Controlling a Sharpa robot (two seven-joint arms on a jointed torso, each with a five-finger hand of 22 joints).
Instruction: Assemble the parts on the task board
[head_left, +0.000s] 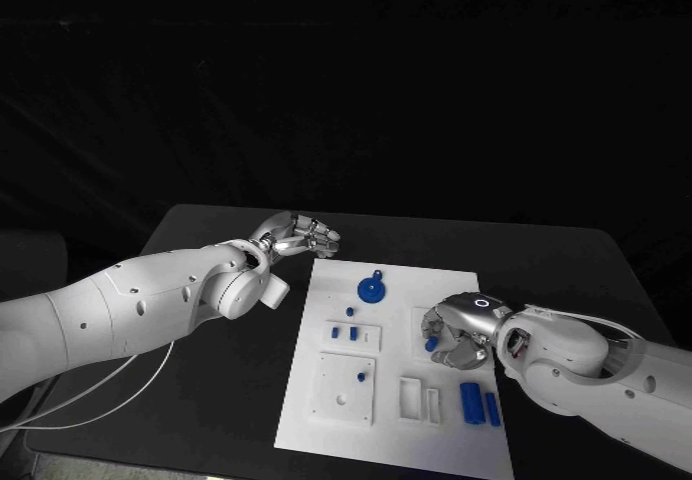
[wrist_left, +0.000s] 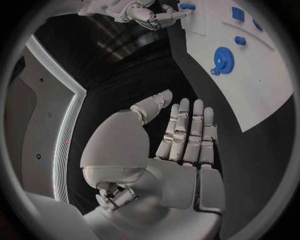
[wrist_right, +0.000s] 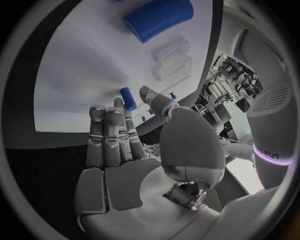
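From the head camera I see the white rectangular task board (head_left: 397, 400) with most small blue plastic parts loose: a blue toothed gear (head_left: 372, 290) near its far edge, two blue cylinders (head_left: 479, 402) near its right edge. My right hand (head_left: 459, 335) hangs over the board's right side, partly open above a small blue peg (head_left: 431, 344); my left hand (head_left: 296, 238) sits off the board's far left corner, fingers curled, holding nothing. On the left wrist camera, the left hand's fingers (wrist_left: 187, 132) lie together, empty, with the gear between them and the board's far side. On the right wrist camera, parted fingertips (wrist_right: 119, 107) hover over the peg on the board. I judge assembly barely begun.
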